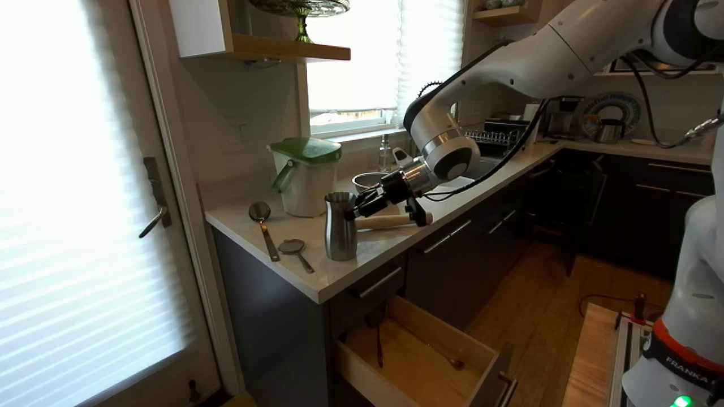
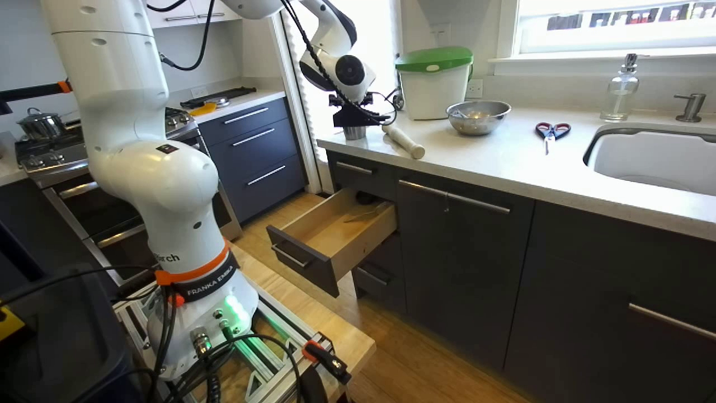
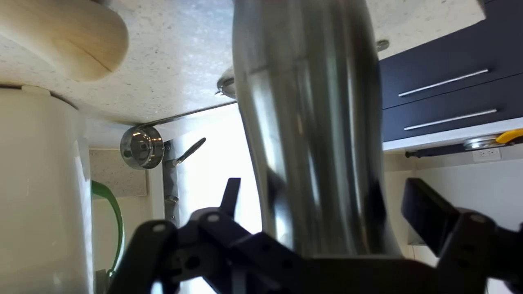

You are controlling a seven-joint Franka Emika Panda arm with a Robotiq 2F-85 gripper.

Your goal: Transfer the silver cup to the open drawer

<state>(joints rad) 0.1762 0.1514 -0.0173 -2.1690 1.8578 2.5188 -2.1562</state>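
The silver cup [image 1: 340, 234] stands upright on the counter near its corner. In an exterior view its lower part [image 2: 354, 133] shows beneath the gripper. My gripper [image 1: 353, 210] is at the cup's upper part. In the wrist view the cup [image 3: 310, 122] lies between the two open fingers [image 3: 325, 198], with a gap on each side. The open drawer [image 1: 413, 362] is below the counter, pulled out, with pale wood inside and a dark front. It also shows in an exterior view [image 2: 330, 238]. A few utensils lie in it.
A white bin with green lid [image 1: 308, 186] stands behind the cup. A wooden rolling pin [image 2: 404, 141] lies beside the cup. A ladle [image 1: 261, 217] and a small strainer [image 1: 293, 247] lie by the counter's end. A metal bowl [image 2: 478, 118] and scissors [image 2: 551, 133] are farther along.
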